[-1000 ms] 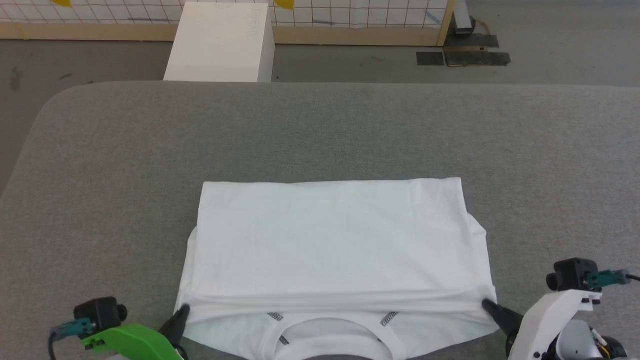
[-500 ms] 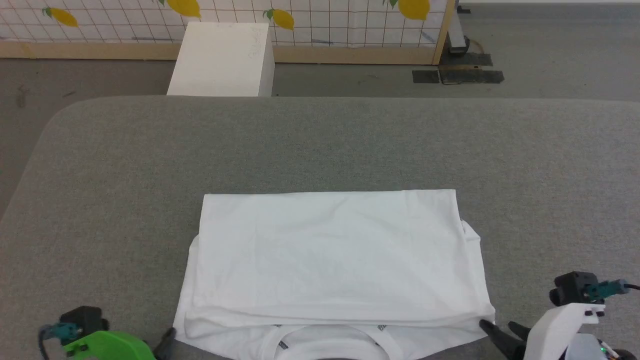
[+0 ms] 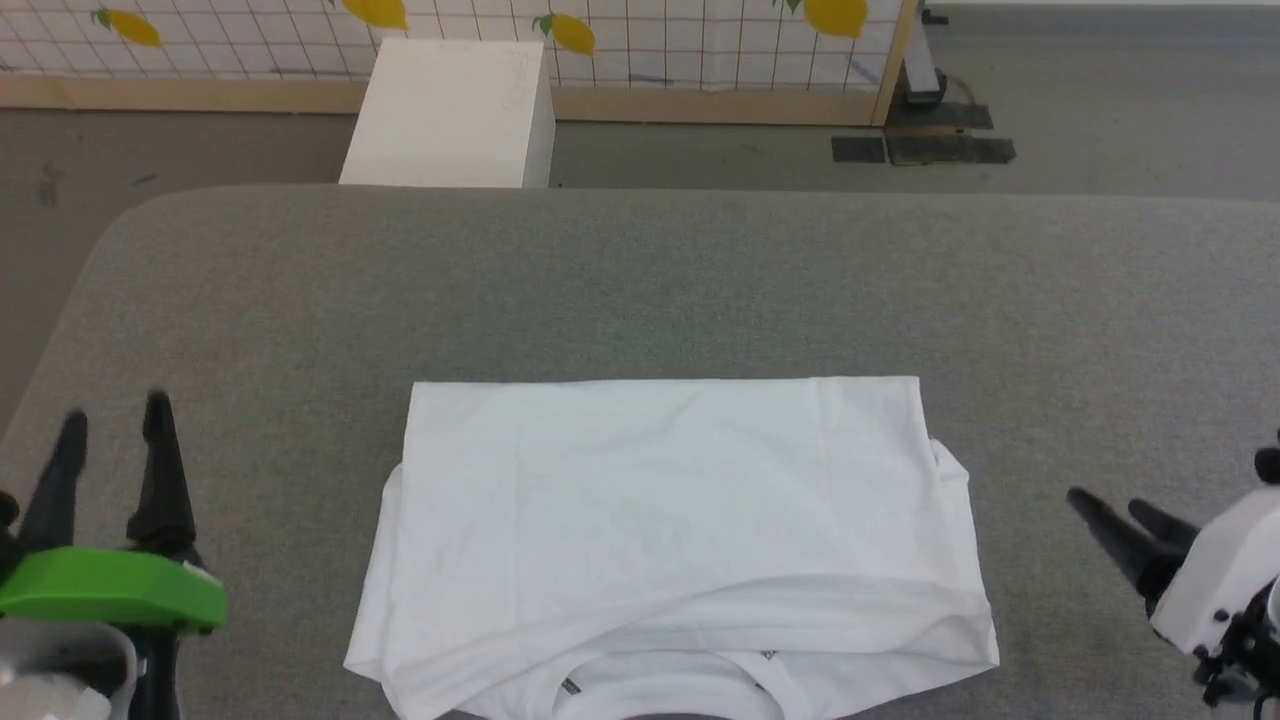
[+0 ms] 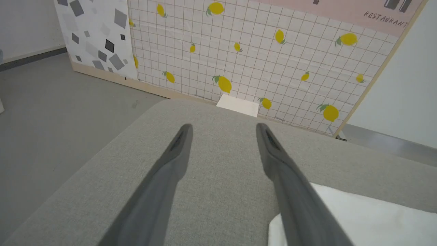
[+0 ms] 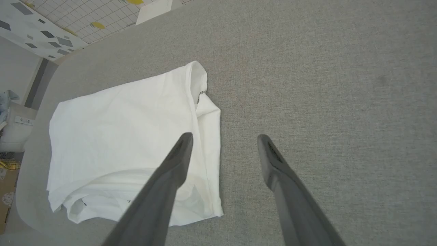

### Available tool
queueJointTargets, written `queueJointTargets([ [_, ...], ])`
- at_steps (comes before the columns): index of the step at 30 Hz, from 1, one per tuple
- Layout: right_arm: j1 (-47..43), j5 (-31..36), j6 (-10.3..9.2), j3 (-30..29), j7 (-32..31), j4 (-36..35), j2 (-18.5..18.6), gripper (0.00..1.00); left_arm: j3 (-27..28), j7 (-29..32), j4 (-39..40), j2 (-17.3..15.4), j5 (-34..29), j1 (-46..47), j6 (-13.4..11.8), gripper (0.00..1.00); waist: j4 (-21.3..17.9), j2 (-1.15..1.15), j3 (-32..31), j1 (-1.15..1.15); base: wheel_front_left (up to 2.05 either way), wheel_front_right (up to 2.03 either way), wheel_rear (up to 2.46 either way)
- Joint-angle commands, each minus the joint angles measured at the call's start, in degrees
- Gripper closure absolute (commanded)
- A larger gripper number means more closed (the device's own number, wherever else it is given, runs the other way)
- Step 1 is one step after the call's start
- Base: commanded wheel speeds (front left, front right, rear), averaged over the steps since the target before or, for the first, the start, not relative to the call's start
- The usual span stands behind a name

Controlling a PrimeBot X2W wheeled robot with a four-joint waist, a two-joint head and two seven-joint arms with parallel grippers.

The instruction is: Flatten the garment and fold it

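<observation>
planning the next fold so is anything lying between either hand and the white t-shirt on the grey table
Nothing visible does. Only bare grey fabric-covered table lies between the open left hand, the open right hand and the white folded T-shirt. The white rigid box stands beyond the table's far edge, out of the way.

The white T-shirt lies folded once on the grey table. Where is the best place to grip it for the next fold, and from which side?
Grip the T-shirt probably at its two side edges near the robot: left gripper from the left, right gripper from the right, open jaws low along the table. It lies flat, and its stacked layers end there in thin free edges.
</observation>
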State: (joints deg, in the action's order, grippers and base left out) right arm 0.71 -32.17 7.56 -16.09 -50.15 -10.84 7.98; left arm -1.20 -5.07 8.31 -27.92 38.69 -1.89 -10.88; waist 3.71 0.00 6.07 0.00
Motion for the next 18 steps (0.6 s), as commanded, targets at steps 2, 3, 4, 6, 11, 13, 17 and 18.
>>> queueJointTargets([
  [2,2.50,0.85,-0.08,0.66,-1.17,1.76,0.27,0.00,-0.78,-5.47,-0.71,1.04,-3.26,2.79,1.08,0.00,0.22,0.00,1.64,0.00,0.00,0.00,0.00],
  [3,3.49,1.26,-0.08,1.51,-1.98,3.02,0.58,0.00,-1.00,-7.55,-1.02,1.61,-4.79,3.98,1.42,0.00,0.24,0.00,2.24,0.00,0.00,0.00,0.00],
  [4,4.21,1.82,-0.08,2.46,-2.60,4.10,1.08,0.00,-1.23,-8.47,-1.30,2.18,-5.80,4.77,1.76,0.00,0.29,0.00,2.80,0.00,0.00,0.00,0.00],
  [6,5.94,2.63,-0.08,5.56,-3.89,6.88,2.44,0.00,-1.44,-9.63,-1.59,3.55,-9.08,6.52,2.37,0.00,0.43,0.00,3.96,0.00,0.00,0.00,0.00],
  [11,9.34,1.34,-0.08,12.05,-6.12,13.48,4.89,0.00,0.35,-9.90,-0.28,8.70,-16.43,9.14,5.01,0.00,1.64,0.00,7.04,0.00,0.00,0.00,0.00],
  [13,9.93,0.43,-0.08,13.89,-6.11,14.73,5.23,0.00,1.40,-9.91,-0.54,10.19,-17.49,9.22,6.28,0.00,2.05,0.00,7.78,0.00,0.00,0.00,0.00],
  [17,10.78,-1.64,-0.08,17.23,-5.02,17.20,4.95,0.00,3.41,-9.92,-1.36,12.55,-19.19,9.35,8.90,0.00,2.69,0.00,8.77,0.00,0.00,0.00,0.00],
  [18,11.02,-2.03,-0.08,17.90,-4.60,17.72,4.73,0.00,3.88,-9.92,-1.65,13.08,-19.46,9.30,9.35,0.00,2.77,0.00,8.87,0.00,0.00,0.00,0.00],
])
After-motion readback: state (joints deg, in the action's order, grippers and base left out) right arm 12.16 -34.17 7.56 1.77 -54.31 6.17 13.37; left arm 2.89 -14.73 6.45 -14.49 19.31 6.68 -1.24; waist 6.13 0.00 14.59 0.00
